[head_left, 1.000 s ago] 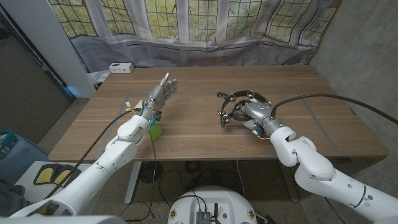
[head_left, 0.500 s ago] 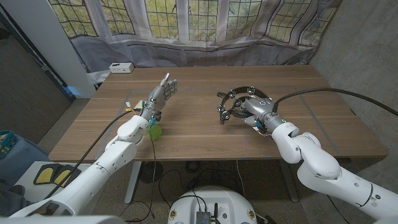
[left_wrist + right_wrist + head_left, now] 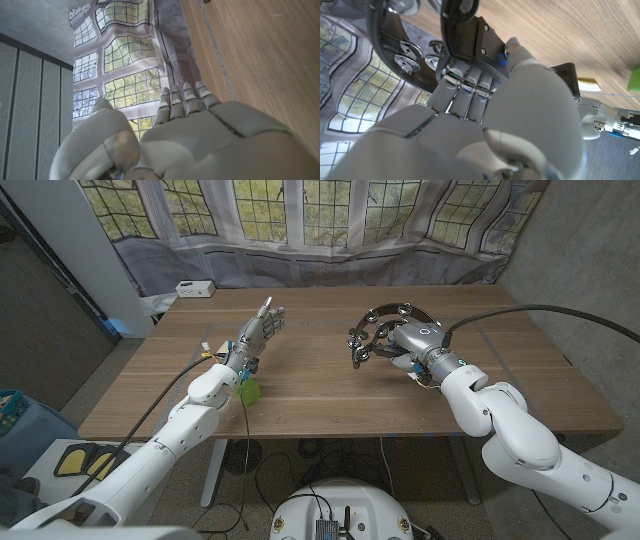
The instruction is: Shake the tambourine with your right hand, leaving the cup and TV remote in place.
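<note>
My right hand (image 3: 418, 340) grips the black tambourine (image 3: 374, 323) by its rim and holds it tilted above the table's middle right. In the right wrist view the fingers (image 3: 465, 92) wrap the tambourine frame (image 3: 456, 30), with silver jingles (image 3: 404, 56) beside them. The small green cup (image 3: 249, 391) stands near the front left edge, beside my left forearm. My left hand (image 3: 259, 329) is raised with fingers straight and apart, holding nothing.
A small white box (image 3: 193, 288) sits at the table's (image 3: 300, 395) far left corner. A grey curtain and leaded windows stand behind the far edge. Black cables trail from both arms over the table's edges.
My right hand has lifted the tambourine higher, tilting the ring more upright. The left hand and the cup have not moved.
</note>
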Robot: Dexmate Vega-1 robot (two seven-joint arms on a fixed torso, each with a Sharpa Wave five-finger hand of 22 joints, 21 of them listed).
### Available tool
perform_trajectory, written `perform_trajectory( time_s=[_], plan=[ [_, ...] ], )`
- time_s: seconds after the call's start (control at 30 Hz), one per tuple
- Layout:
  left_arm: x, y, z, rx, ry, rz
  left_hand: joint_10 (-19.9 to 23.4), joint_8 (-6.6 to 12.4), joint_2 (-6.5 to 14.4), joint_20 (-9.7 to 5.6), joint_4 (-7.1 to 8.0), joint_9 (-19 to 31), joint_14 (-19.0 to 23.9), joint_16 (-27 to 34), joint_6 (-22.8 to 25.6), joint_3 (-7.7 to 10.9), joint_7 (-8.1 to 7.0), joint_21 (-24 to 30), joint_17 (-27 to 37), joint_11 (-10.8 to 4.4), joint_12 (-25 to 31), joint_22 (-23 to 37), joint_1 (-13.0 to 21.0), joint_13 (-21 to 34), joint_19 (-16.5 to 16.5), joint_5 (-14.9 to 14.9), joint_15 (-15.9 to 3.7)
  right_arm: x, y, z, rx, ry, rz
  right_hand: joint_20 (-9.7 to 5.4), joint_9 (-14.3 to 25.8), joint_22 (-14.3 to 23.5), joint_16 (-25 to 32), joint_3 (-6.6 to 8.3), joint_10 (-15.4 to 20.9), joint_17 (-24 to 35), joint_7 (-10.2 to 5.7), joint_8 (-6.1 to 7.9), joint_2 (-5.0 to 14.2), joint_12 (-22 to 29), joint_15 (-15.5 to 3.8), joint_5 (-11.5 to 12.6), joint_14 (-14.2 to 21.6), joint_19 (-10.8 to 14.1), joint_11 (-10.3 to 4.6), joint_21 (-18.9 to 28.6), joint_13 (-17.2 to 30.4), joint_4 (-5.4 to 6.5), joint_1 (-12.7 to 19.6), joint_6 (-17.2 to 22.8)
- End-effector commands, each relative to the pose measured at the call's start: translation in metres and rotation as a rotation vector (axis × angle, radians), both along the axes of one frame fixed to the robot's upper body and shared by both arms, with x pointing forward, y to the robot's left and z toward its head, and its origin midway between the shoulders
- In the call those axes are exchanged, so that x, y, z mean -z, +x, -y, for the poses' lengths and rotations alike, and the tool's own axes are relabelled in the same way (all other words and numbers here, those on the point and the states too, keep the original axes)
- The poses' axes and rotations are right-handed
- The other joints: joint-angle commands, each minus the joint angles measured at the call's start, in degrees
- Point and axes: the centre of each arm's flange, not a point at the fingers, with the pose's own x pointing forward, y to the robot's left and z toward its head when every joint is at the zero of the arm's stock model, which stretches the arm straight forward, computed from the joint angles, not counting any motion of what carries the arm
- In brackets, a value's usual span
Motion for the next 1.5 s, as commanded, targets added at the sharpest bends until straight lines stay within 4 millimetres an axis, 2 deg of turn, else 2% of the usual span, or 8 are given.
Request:
perform_trajectory(
  time_s=[0.03, 0.2, 0.5, 0.7, 0.9, 1.03, 1.27, 1.5],
  plan=[
    [-0.018, 0.002, 0.005, -0.003, 0.066, -0.012, 0.3, -0.08, -0.1, 0.45, 0.12, 0.3, 0.4, -0.2, 0.5, 0.26, -0.06, 0.0, 0.2, -0.31, 0.0, 0.2, 0.4, 0.1, 0.2, -0.2, 0.18, -0.027, -0.028, -0.011, -0.008, -0.028, 0.038, -0.23, 0.1, 0.3, -0.2, 0.15, 0.4, 0.3, -4.25, 0.09, 4.76, 0.0, -6.16, 0.3, 2.7, -0.3, -0.04, 0.4, 0.2, 0.26, 4.6, 5.0],
    [-0.025, 0.006, 0.012, -0.013, 0.112, -0.030, 0.4, -0.09, -0.1, 0.47, 0.12, 0.3, 0.4, -0.2, 0.5, 0.27, -0.14, 0.0, 0.2, -0.17, -0.1, 0.2, 0.4, 0.1, 0.2, -0.2, 0.13, -0.033, -0.032, -0.012, -0.015, -0.033, 0.040, -0.29, 0.1, 0.2, -0.3, 0.16, 0.6, 0.4, -4.23, 0.07, 4.80, 0.0, -6.13, 0.3, 2.9, -0.3, -0.01, 0.6, 0.2, 0.29, 4.6, 5.0],
    [-0.037, 0.028, 0.035, 0.004, 0.171, -0.060, 0.3, -0.16, -0.2, 0.67, 0.10, 0.3, 0.3, -0.2, 0.4, 0.31, -0.16, -0.1, 0.2, -0.23, -0.1, 0.2, 0.3, 0.1, 0.1, -0.2, 0.20, -0.037, -0.028, -0.007, -0.012, -0.016, 0.056, -0.33, 0.1, 0.2, -0.6, 0.17, 0.6, 0.5, -4.20, 0.04, 4.82, -0.1, -6.06, 0.4, 3.1, -0.3, 0.14, 0.8, 0.2, 0.36, 4.4, 5.1],
    [-0.044, 0.034, 0.040, 0.007, 0.171, -0.061, 0.2, -0.20, -0.2, 0.84, 0.10, 0.4, 0.2, -0.3, 0.3, 0.33, -0.13, -0.1, 0.2, -0.16, -0.2, 0.2, 0.3, 0.1, -0.1, -0.2, 0.15, -0.041, -0.024, -0.002, 0.002, -0.015, 0.045, -0.27, 0.1, 0.2, -0.7, 0.15, 0.7, 0.6, -4.07, 0.01, 4.75, -0.1, -6.07, 0.5, 3.2, -0.3, 0.21, 1.0, 0.2, 0.34, 4.4, 5.2],
    [-0.048, 0.033, 0.037, -0.004, 0.142, -0.044, 0.2, -0.20, -0.2, 0.89, 0.10, 0.4, 0.2, -0.3, 0.3, 0.37, -0.16, -0.2, 0.2, -0.33, -0.2, 0.2, 0.3, 0.1, -0.3, -0.2, 0.11, -0.049, -0.023, 0.001, -0.043, 0.021, 0.060, 0.16, 0.1, 0.2, -0.6, 0.19, 1.3, 1.0, -3.02, 0.06, 4.26, 0.0, -5.43, 0.6, 3.8, -0.1, 0.89, 1.5, 0.2, -0.35, 5.1, 5.6],
    [-0.046, 0.030, 0.032, -0.009, 0.129, -0.039, 0.3, -0.19, -0.2, 0.93, 0.10, 0.4, 0.2, -0.3, 0.3, 0.39, -0.17, -0.2, 0.2, -0.18, -0.2, 0.2, 0.3, 0.2, -0.3, -0.2, 0.16, -0.050, -0.021, -0.003, 0.024, -0.031, 0.064, 0.23, 0.1, 0.2, -0.9, 0.12, 0.9, 1.0, -3.43, -0.12, 4.29, -0.2, -5.36, 0.6, 3.5, -0.2, 0.82, 1.7, 0.2, -0.18, 5.0, 5.4],
    [-0.043, 0.026, 0.025, -0.021, 0.129, -0.043, 0.3, -0.19, -0.2, 0.96, 0.10, 0.4, 0.2, -0.3, 0.3, 0.41, -0.22, -0.2, 0.2, -0.20, -0.2, 0.2, 0.2, 0.2, -0.3, -0.2, 0.12, -0.056, -0.030, -0.008, 0.004, -0.030, 0.086, 0.28, 0.1, 0.2, -1.2, 0.07, 0.7, 1.2, -3.64, -0.26, 4.56, -0.4, -5.46, 0.6, 3.3, -0.8, 0.65, 1.7, 0.2, 0.11, 4.7, 5.2],
    [-0.040, 0.016, 0.017, -0.036, 0.117, -0.030, 0.3, -0.22, -0.3, 1.02, 0.09, 0.4, 0.2, -0.3, 0.2, 0.44, -0.25, -0.2, 0.2, -0.22, -0.2, 0.2, 0.2, 0.2, -0.3, -0.2, 0.10, -0.046, -0.014, -0.012, -0.034, -0.001, 0.047, 0.29, 0.1, 0.2, -1.3, 0.02, 0.7, 1.3, -3.53, -0.31, 4.58, -0.5, -5.46, 0.7, 3.4, -0.8, 0.57, 2.0, 0.2, 0.11, 4.7, 5.3]
  ],
)
